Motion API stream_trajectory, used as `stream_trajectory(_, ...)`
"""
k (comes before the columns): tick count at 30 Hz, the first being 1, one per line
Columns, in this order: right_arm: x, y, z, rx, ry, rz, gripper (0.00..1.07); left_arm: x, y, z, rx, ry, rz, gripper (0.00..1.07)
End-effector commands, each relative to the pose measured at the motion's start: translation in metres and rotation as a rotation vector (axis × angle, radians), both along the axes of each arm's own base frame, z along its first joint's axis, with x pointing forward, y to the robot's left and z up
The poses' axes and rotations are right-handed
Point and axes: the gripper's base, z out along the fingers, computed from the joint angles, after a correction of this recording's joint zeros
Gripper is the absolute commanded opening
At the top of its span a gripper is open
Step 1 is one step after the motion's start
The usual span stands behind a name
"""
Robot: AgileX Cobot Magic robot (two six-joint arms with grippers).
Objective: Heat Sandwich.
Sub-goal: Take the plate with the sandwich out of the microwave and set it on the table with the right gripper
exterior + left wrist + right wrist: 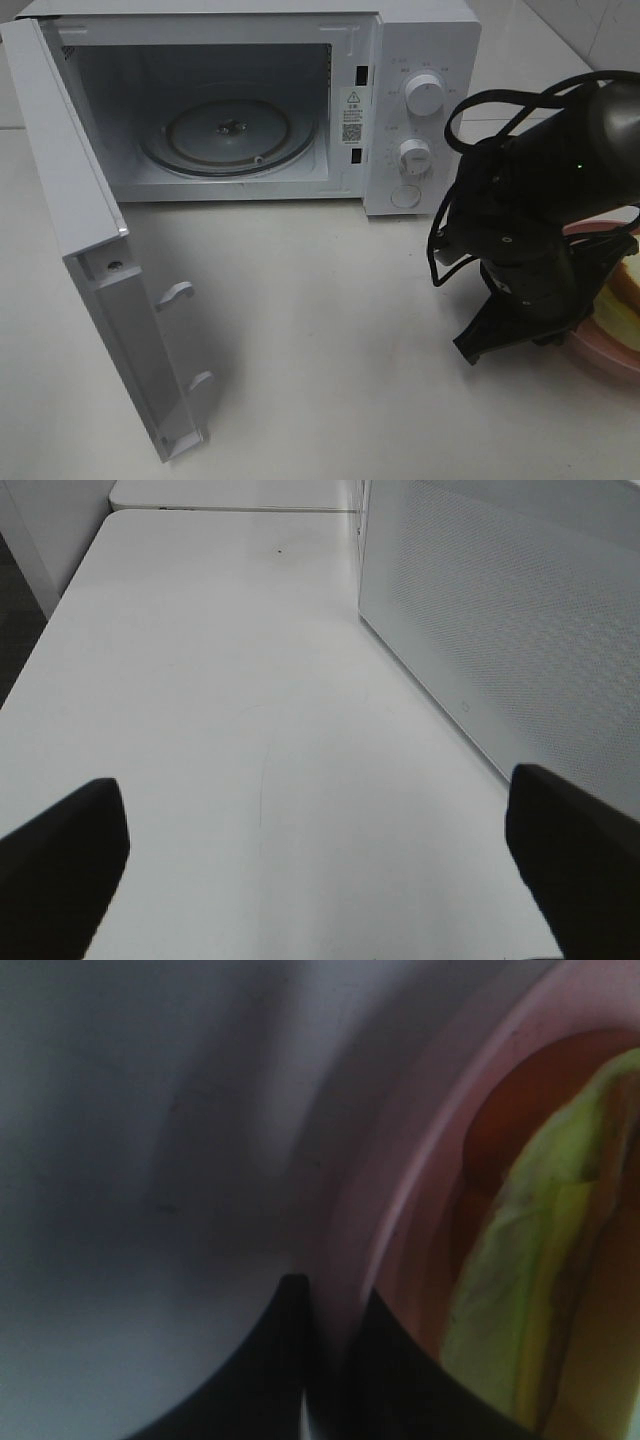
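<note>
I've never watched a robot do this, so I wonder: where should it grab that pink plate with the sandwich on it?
Probably by the raised rim of the pink plate, on the side facing the table's open middle. That edge sticks out past the sandwich, so thin fingers can pinch it without touching the bread. The right gripper already sits there, one finger each side of the rim.

Right arm: seen at the right edge of the exterior view, angled downward.
Right hand [330, 1360]: fingers closed onto the plate [400, 1190] rim.
Left hand [320, 870]: fingers spread wide, nothing held.
</note>
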Motion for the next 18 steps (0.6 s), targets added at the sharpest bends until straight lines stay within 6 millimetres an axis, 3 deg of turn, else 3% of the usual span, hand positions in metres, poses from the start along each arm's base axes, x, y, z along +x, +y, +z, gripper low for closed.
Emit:
stream_trajectory(1, 0.006, -0.009, -0.007, -0.039, -0.009, -0.029, 0.05, -0.003, 0.000, -0.001, -0.002, -0.023, -0.002, 0.97)
stream_trajectory(18, 0.017, -0.017, -0.023, -0.013, -0.029, -0.069, 0.08, -0.003, 0.000, -0.001, -0.002, -0.023, -0.002, 0.97)
